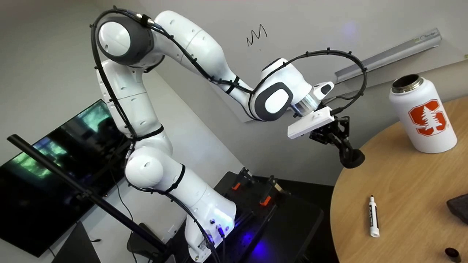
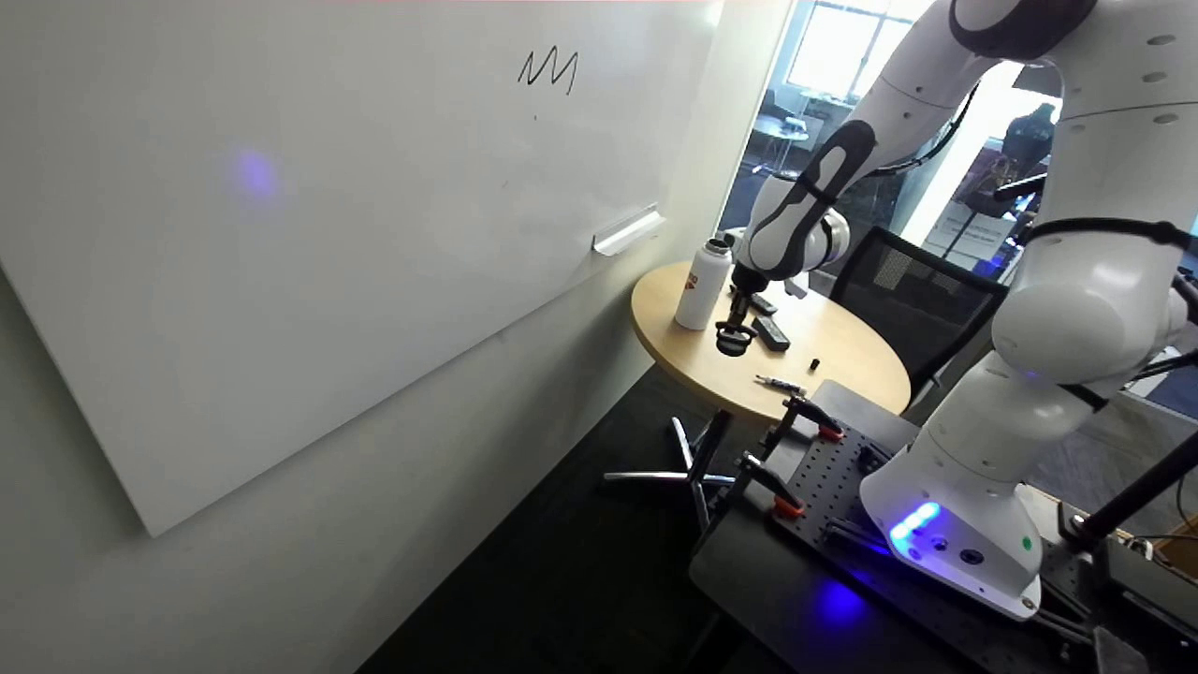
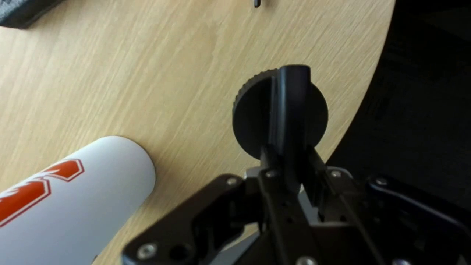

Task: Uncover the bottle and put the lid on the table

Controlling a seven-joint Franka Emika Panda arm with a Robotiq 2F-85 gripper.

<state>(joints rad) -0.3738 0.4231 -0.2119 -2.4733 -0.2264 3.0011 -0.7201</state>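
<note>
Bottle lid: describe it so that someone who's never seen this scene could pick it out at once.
Find the round wooden table, then the open white bottle standing on it. Near that bottle, the black end effector grips the bottle lid, a knurled black disc. Unlike the small dark cap-like piece lying on the table, it is broad and hangs in the air.

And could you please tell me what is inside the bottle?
The uncovered bottle shows a metallic rim and a dark interior in an exterior view. Its wall hides the rest; any contents cannot be seen.

Arched arm (image 1: 203,45), clenched jaws downward
</note>
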